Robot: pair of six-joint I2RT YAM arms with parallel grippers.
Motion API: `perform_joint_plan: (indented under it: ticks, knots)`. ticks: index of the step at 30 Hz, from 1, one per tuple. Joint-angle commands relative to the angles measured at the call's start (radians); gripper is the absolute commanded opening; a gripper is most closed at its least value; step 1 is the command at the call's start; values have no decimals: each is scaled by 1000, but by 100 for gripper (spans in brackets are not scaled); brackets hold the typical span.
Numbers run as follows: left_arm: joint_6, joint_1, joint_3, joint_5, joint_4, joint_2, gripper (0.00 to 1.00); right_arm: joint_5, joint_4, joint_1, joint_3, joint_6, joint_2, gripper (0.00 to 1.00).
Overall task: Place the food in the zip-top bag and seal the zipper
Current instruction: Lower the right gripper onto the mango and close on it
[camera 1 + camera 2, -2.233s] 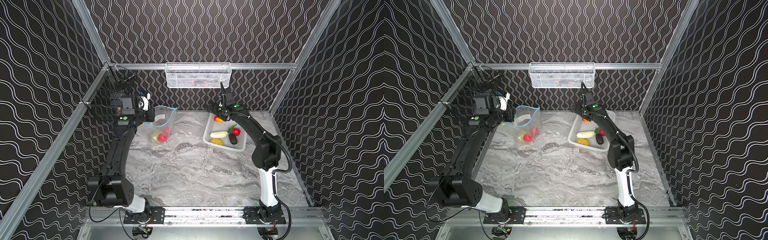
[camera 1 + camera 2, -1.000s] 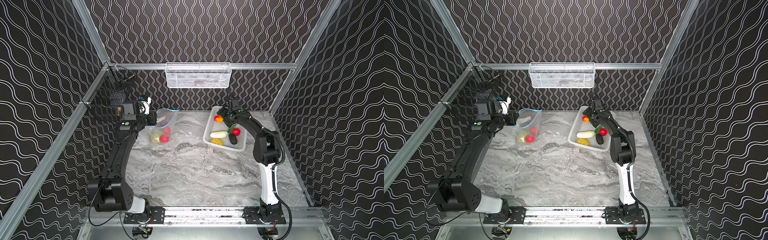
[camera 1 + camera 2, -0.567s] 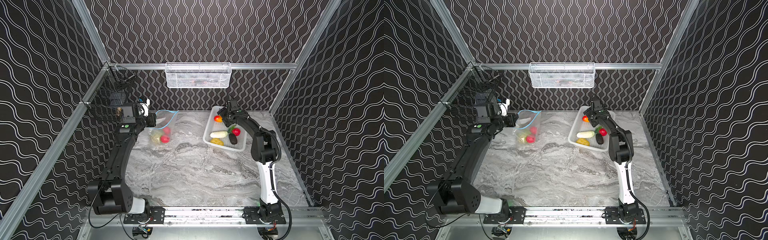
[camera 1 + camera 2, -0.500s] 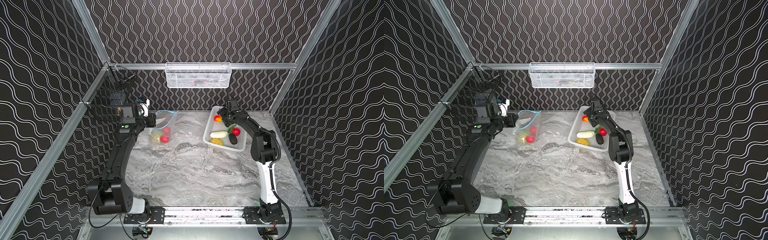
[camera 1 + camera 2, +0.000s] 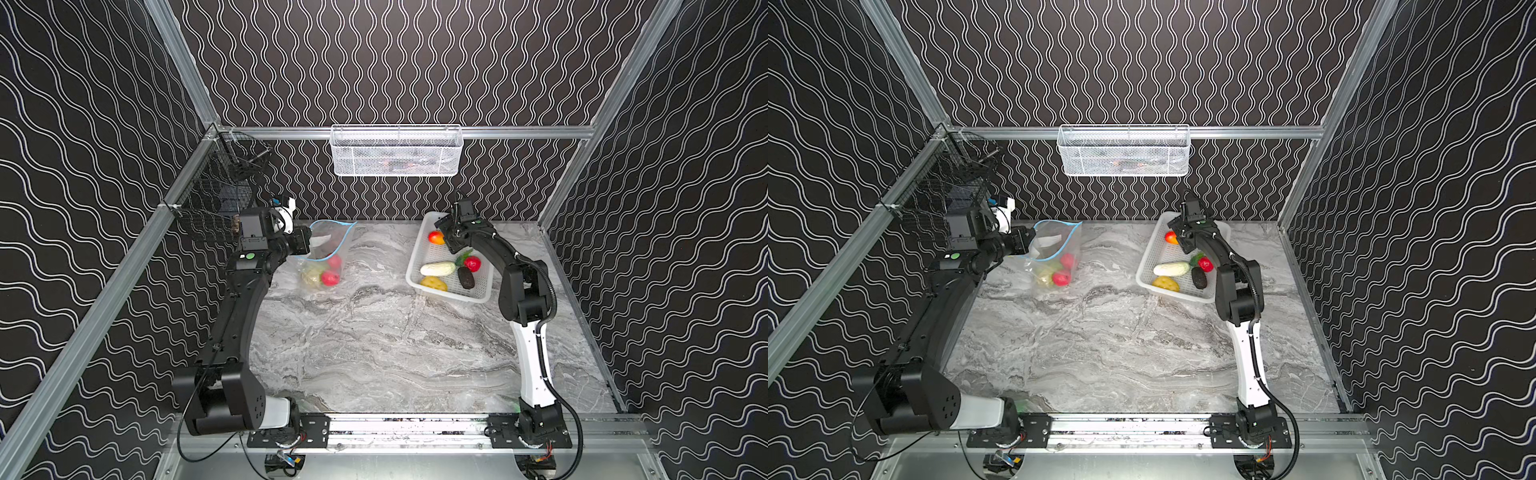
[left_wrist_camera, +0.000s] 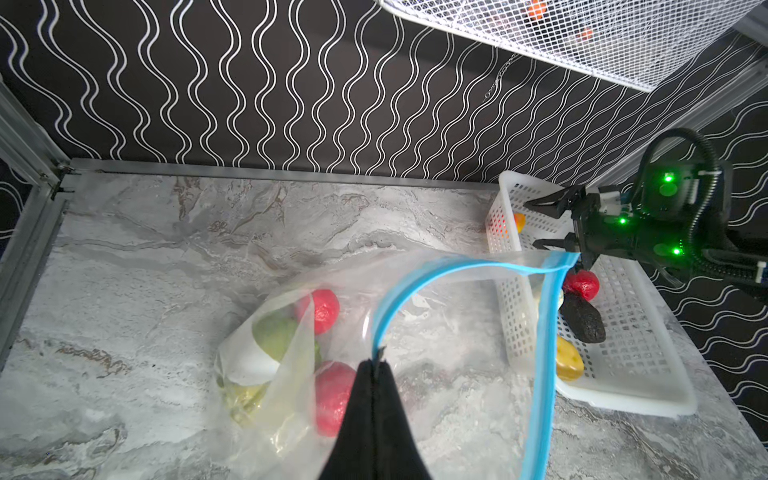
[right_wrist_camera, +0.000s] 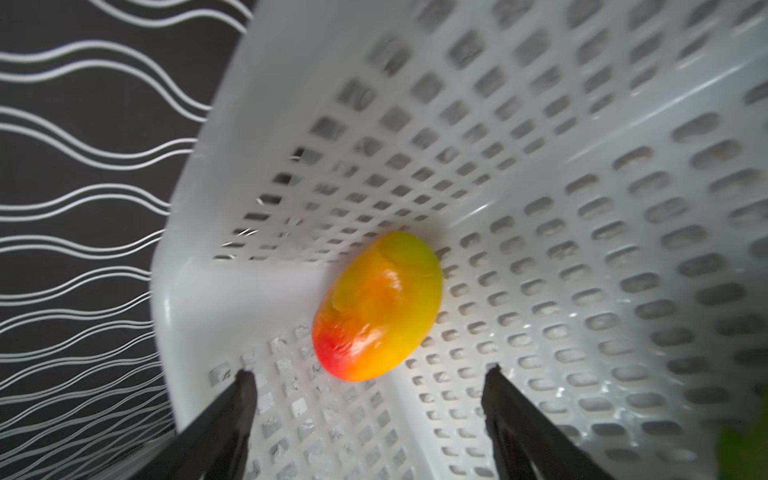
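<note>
Because the orange-red toy mango (image 7: 376, 307) looks glossy, hard and light, we judge it prone to slip from a tip pinch and would take it across its short axis at mid-length. It lies in a corner of the white perforated basket (image 7: 582, 166), just ahead of the wide-open right jaws, untouched. The left jaws are closed on the floppy zip-top bag (image 6: 291, 365) at its blue zipper (image 6: 542, 374), holding the mouth open over the bench (image 6: 166, 249).

The marble tabletop (image 5: 374, 340) lies bare between the zip-top bag (image 5: 328, 245) and the white basket (image 5: 451, 294) — a clear lane — but the orange-red fruit (image 7: 378, 307) sits tight in the basket's corner, walls on two sides, open only toward the right gripper (image 7: 369, 371), jaws spread.
</note>
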Motion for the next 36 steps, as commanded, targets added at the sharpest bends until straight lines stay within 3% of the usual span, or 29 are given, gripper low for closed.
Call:
perform_joint_plan:
  ticks: [1, 12, 17, 36]
  knots:
    - [-33, 2, -5, 23, 26, 19, 0, 38, 17, -14, -30, 47, -12, 84]
    - [-11, -13, 4, -21, 14, 42, 0, 15, -24, -13, 122, 67, 79, 82]
    - [-10, -16, 35, -23, -9, 55, 0, 7, 46, -13, 53, 120, 64, 82]
    - [10, -19, 29, -39, -12, 47, 0, 20, 26, 31, 195, 169, 188, 80]
